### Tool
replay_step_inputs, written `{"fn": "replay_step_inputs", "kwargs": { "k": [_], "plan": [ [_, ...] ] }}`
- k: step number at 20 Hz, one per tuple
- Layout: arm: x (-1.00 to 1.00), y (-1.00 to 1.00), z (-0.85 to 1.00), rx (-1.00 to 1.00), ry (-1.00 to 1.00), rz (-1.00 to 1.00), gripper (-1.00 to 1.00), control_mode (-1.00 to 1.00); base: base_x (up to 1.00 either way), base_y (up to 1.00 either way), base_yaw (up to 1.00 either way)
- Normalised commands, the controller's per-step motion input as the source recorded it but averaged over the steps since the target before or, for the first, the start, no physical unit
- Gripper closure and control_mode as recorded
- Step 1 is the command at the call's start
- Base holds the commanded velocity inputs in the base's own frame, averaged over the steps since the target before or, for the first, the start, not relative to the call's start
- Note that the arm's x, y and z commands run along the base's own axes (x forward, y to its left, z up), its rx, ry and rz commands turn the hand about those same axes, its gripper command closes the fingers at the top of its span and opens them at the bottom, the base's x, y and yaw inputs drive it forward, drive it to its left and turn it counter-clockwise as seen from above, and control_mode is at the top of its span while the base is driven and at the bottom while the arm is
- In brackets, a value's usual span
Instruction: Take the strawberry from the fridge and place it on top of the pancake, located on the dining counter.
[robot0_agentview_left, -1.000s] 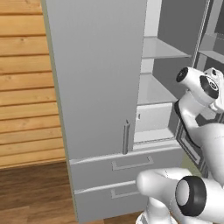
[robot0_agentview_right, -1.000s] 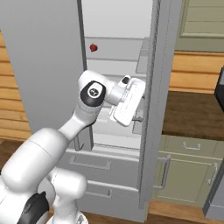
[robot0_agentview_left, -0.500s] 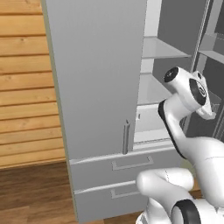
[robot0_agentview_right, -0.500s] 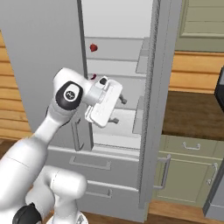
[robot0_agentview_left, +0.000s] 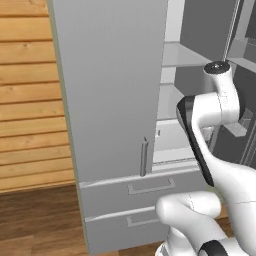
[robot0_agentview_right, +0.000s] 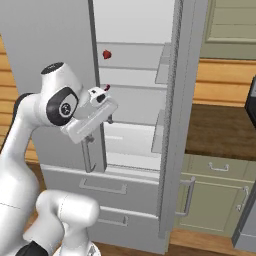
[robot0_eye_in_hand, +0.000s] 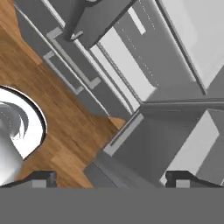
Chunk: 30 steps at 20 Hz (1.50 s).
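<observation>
Sitting on an upper shelf inside the fridge (robot0_agentview_right: 60, 45), right door swung open: small red strawberry (robot0_agentview_right: 106, 54). Hovering lower down, just in front of the open compartment: gripper (robot0_agentview_right: 106, 88), holding nothing, fingertips (robot0_eye_in_hand: 41, 178) spread wide apart. Showing under the hand: two bottom drawers (robot0_eye_in_hand: 70, 61) and wood floor (robot0_eye_in_hand: 65, 127).

The fridge (robot0_agentview_left: 110, 90) is light grey with white shelves; the strawberry (robot0_agentview_right: 106, 54) is red; the wall (robot0_agentview_left: 25, 100) is honey-coloured planks.
</observation>
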Motion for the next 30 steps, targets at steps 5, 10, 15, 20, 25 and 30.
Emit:
{"fn": "replay_step_inputs", "kwargs": {
  "k": [5, 10, 15, 20, 25, 30],
  "plan": [
    [0.27, 0.7, -0.29, 0.48, -0.32, -0.44, -1.0, -1.0, 0.0, 0.0, 0.0],
    [0.35, 0.34, -0.53, 0.43, -0.18, -0.62, -1.0, -1.0, 0.0, 0.0, 0.0],
    [0.39, 0.54, -0.32, 0.21, 0.0, -0.61, -1.0, -1.0, 0.0, 0.0, 0.0],
    [0.41, 0.62, -0.17, 0.0, 0.01, -0.36, -1.0, -1.0, 0.0, 0.0, 0.0],
    [0.5, 0.04, -0.22, 0.04, 0.1, 0.07, -1.0, -1.0, 0.0, 0.0, 0.0],
    [0.55, 0.0, -0.39, 0.08, 0.04, 0.23, -1.0, -1.0, 0.0, 0.0, 0.0]
  ]
}}
